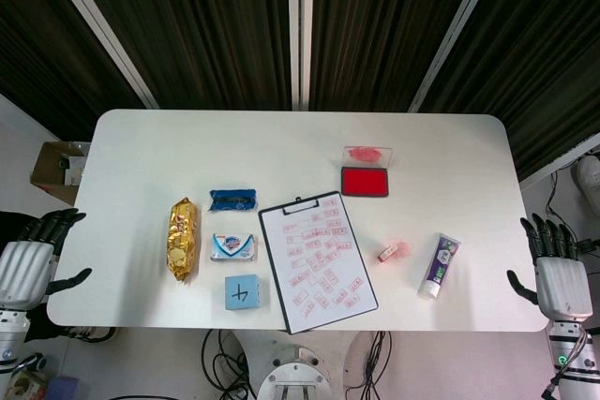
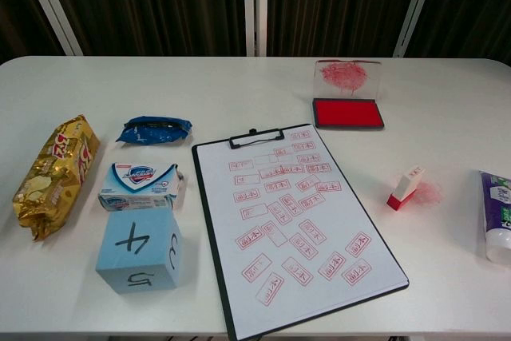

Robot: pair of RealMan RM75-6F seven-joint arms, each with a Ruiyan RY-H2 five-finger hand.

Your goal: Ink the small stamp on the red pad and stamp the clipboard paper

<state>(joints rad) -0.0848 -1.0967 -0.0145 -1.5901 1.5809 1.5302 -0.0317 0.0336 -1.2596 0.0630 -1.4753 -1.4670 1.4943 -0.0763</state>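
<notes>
A small red and white stamp (image 1: 390,251) (image 2: 405,188) lies on the white table (image 1: 187,147), just right of the clipboard. The black clipboard (image 1: 317,259) (image 2: 289,229) holds white paper covered with several red stamp marks. An open red ink pad (image 1: 365,181) (image 2: 346,113) sits behind the clipboard's upper right, its clear lid (image 2: 346,76) smeared with red. My left hand (image 1: 28,264) hangs off the table's left edge, fingers apart and empty. Off the right edge, my right hand (image 1: 560,278) is likewise spread and holds nothing. Neither hand shows in the chest view.
A gold snack bag (image 1: 183,239) (image 2: 54,175), a blue packet (image 1: 232,199) (image 2: 156,129), a soap box (image 1: 233,246) (image 2: 140,186) and a blue cube (image 1: 242,291) (image 2: 140,249) lie left of the clipboard. A toothpaste tube (image 1: 438,265) (image 2: 500,213) lies at the right. A cardboard box (image 1: 58,168) stands beyond the left edge.
</notes>
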